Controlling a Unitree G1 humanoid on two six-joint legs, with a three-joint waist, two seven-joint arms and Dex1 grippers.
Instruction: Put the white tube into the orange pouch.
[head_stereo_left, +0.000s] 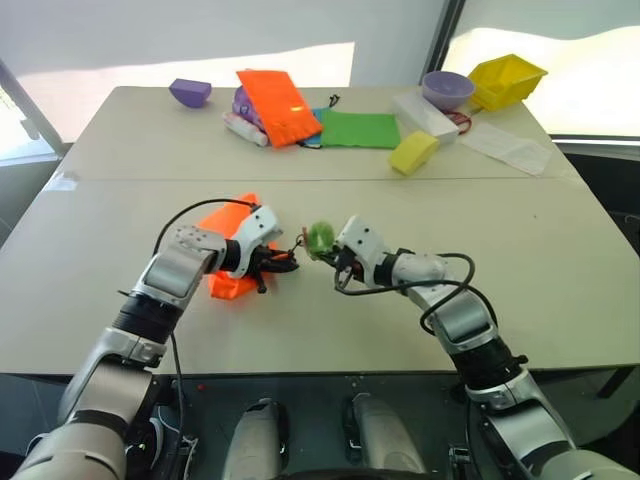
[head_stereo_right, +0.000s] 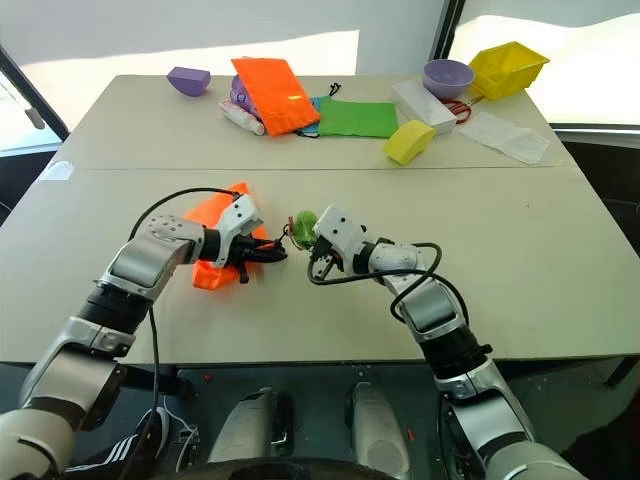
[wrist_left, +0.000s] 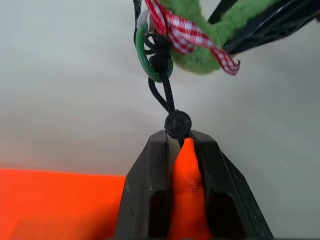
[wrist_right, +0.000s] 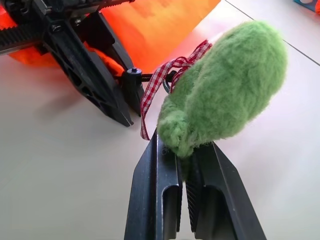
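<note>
Pinching the gathered mouth of the orange pouch (wrist_left: 187, 200), the left gripper (wrist_left: 186, 150) is clamped on it; the right gripper (wrist_right: 182, 160) grips the green felt charm (wrist_right: 227, 82) on its cord (wrist_left: 161, 90).

We've got two head cams looking down over the table (head_stereo_left: 560, 250); both wrist cams sit super close, sharing the green felt charm (wrist_right: 227, 80).

On the near half of the tabletop (head_stereo_left: 560, 260) the left gripper (head_stereo_left: 283, 260) pinches a corner of the orange pouch (head_stereo_left: 226, 250), which lies partly under its arm. Just right of it, the right gripper (head_stereo_left: 328, 247) holds a fuzzy green charm (head_stereo_left: 319, 238). At the far edge lie another orange pouch (head_stereo_left: 276, 104), a green cloth (head_stereo_left: 360, 129), a yellow bin (head_stereo_left: 507, 80) and a purple bowl (head_stereo_left: 447, 89).
</note>
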